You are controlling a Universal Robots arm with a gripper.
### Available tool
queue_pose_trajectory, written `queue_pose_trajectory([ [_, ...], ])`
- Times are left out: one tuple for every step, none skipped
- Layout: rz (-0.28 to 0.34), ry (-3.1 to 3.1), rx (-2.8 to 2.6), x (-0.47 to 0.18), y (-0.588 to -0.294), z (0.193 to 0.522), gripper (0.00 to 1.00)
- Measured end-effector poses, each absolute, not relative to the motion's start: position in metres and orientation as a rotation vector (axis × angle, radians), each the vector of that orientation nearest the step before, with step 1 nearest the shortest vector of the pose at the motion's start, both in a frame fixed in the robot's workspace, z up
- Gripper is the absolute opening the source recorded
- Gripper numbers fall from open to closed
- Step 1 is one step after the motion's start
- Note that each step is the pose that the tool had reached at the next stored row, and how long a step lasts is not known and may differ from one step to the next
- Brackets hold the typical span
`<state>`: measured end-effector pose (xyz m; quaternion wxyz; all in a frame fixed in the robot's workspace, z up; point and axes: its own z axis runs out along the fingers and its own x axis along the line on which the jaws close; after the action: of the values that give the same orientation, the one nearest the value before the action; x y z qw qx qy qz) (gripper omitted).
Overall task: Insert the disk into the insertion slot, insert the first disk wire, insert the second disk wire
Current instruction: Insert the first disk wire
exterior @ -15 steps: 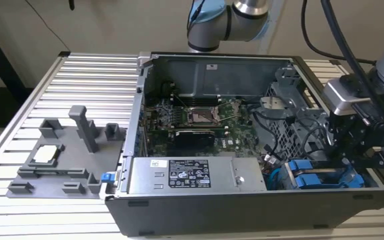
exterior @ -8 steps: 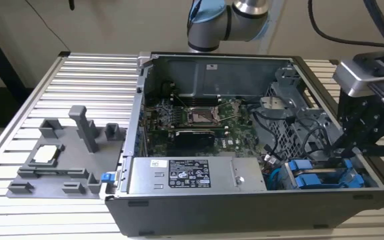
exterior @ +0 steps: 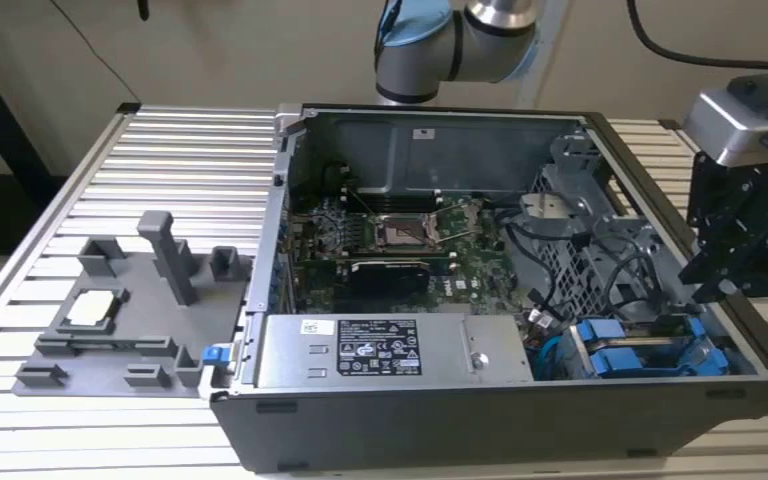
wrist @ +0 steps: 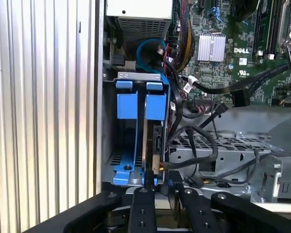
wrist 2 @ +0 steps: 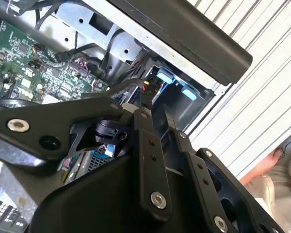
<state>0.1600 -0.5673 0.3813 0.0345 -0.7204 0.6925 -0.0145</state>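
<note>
The disk [wrist: 156, 138] stands edge-on inside the insertion slot [wrist: 136, 75], clipped in its blue carrier [wrist: 155, 104]; a second blue carrier [wrist: 126, 104] sits beside it. In the exterior view the blue carriers [exterior: 635, 352] lie in the case's near corner on the exterior view's right. Black wires [wrist: 200, 141] and a blue cable loop [wrist: 149, 44] hang loose beside the cage. My gripper [wrist: 161, 180] hovers above the disk's end, by the case's rim on the exterior view's right [exterior: 720, 280]. It is open, with a narrow gap and nothing between its fingers [wrist 2: 144, 127].
The grey power supply box [exterior: 371, 350] fills the case's front. The motherboard [exterior: 398, 240] lies at the case's middle. A grey fixture tray [exterior: 117, 320] sits on the slatted table at the exterior view's left. Part of a person [wrist 2: 281, 170] shows beyond the case.
</note>
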Motion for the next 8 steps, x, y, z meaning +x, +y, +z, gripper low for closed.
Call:
queue_pose_trajectory([
  [-0.04, 2.127, -2.213, 0.16, -0.5674, 0.3814, 0.27],
  [-0.022, 2.119, -2.203, 0.1601, -0.5673, 0.3816, 0.27],
  [-0.003, 2.111, -2.193, 0.1601, -0.5673, 0.3814, 0.27],
  [0.015, 2.103, -2.184, 0.1601, -0.5673, 0.3815, 0.27],
  [0.035, 2.094, -2.173, 0.16, -0.5674, 0.3814, 0.27],
  [0.053, 2.089, -2.167, 0.16, -0.5674, 0.3814, 0.27],
  [0.064, 2.093, -2.172, 0.16, -0.5674, 0.3815, 0.27],
  [0.074, 2.096, -2.177, 0.16, -0.5674, 0.3815, 0.27],
])
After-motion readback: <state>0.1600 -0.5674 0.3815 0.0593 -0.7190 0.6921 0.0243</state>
